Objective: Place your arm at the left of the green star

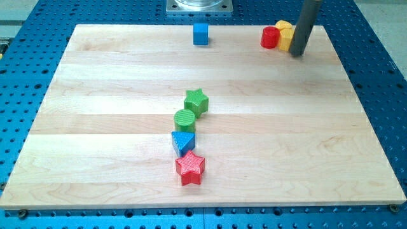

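The green star (196, 100) lies near the middle of the wooden board (95, 95). Just below it, touching or nearly so, sits a green cylinder (185, 119), then a blue triangle (184, 142) and a red star (190, 168), in a slanted column. My tip (297, 53) is moving at the view's top right, far up and to the right of the green star. It is right next to a yellow block (285, 35) and a red cylinder (270, 37).
A blue cube (201, 34) stands alone at the top centre of the board. A metal mount (200, 6) sits above the board's top edge. The blue perforated table (381, 76) surrounds the board.
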You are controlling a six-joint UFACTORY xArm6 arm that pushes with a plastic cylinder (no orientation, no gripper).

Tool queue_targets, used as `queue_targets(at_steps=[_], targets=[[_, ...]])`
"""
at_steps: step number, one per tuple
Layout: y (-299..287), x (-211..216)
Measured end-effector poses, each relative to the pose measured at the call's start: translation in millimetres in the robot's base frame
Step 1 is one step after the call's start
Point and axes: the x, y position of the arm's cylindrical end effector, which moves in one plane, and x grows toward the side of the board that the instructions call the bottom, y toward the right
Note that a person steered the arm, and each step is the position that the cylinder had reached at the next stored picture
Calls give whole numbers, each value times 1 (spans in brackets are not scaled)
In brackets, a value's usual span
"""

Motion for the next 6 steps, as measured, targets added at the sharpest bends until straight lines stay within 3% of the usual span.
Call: queue_targets(at_steps=[2, 3, 4, 5, 6], targets=[[-114, 98], [-161, 59], [-253, 58], [-329, 104], [-332, 175]])
